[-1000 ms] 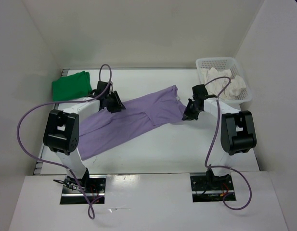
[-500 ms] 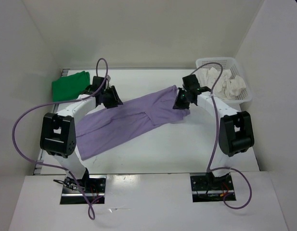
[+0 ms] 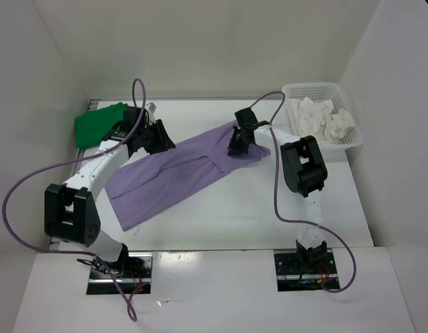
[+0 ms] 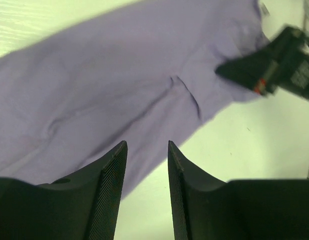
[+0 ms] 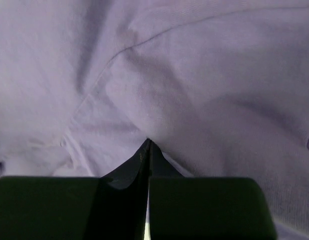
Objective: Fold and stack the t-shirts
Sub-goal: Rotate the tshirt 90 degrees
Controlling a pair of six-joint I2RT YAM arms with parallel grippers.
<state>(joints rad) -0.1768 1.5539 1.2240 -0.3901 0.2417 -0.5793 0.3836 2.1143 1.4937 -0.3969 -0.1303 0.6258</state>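
Purple t-shirt (image 3: 172, 173): a thin, soft knit that is lying flat and elongated on the white table (image 3: 255, 208), running diagonally from the near left up toward the far middle. Shallow creases and a seam line are showing across it.

Shirt's far end: it is bunching slightly under the right claw (image 3: 236, 147), just short of the basket (image 3: 290, 89).

Right claw: it is pressing down on the fabric. In its wrist view the two dark fingers (image 5: 194, 205) are meeting in one thin line, and they are pinching a pucker of purple cloth at their tips.

Left claw (image 3: 160, 139): it is hovering over the shirt's far left edge. Its ribbed, matte black fingers (image 4: 111, 190) are standing apart with nothing between them, and shirt cloth and bare table are showing through the gap.

Left wrist view: the purple cloth is filling most of the picture, smooth with a few soft folds. The right claw's dark body is sitting on the shirt's far corner.

Green t-shirt (image 3: 99, 125): it is sitting as a compact, folded block in the far left corner of the table, just beside the left arm and apart from the purple one.

Basket: white plastic lattice with a rectangular shape, sitting at the far right and holding crumpled white cloths (image 3: 324, 121).
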